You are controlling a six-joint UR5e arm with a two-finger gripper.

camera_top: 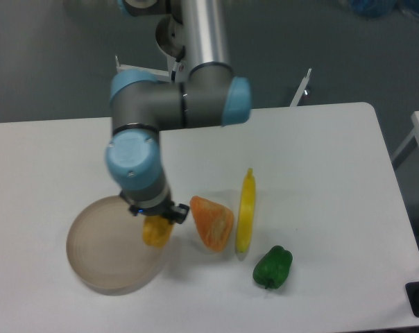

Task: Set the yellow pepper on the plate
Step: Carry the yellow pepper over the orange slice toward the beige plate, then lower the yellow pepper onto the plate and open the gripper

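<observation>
Where the hand (156,216) hangs, the yellow pepper (156,232) seems gripped beneath.

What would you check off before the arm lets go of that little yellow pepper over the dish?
1. Yellow pepper held in the gripper: ok.
2. Pepper over the plate: ok, though only above its right edge.
3. Pepper centred over the plate: not ok.
4. Plate free of other items: ok.
5. Orange wedge clear of the gripper: ok, but close on its right.
6. Pepper low enough to release: cannot tell from this one view.
</observation>
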